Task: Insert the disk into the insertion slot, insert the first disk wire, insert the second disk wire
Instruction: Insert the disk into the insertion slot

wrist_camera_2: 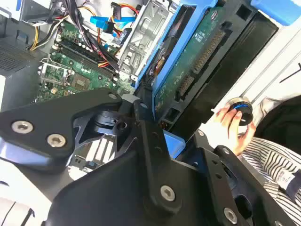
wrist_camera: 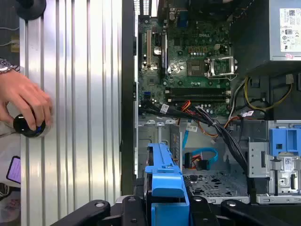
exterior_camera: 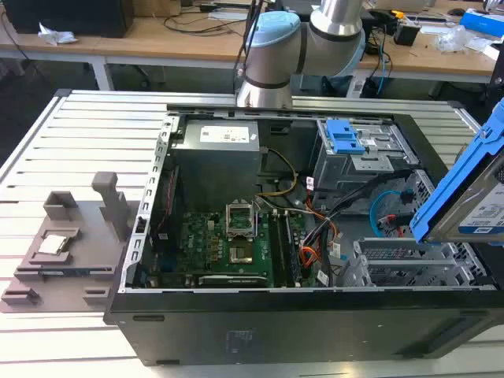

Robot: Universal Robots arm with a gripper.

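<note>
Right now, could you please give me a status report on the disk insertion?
Gripper shut on the disk, held above the open computer case. Insertion slot not yet filled. Blue cable looped beside it, possibly in the way.

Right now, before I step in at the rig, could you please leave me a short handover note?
Gripper: shut on the disk, held tilted in the air over the open computer case's edge at the exterior view's right.
Insertion slot: perforated bay in the case, empty.
Done: disk is lifted.
Left: disk into slot, both wires; a blue cable lies by the bay, not on the disk.
A person's hand rests on a round knob on the slatted table.
</note>
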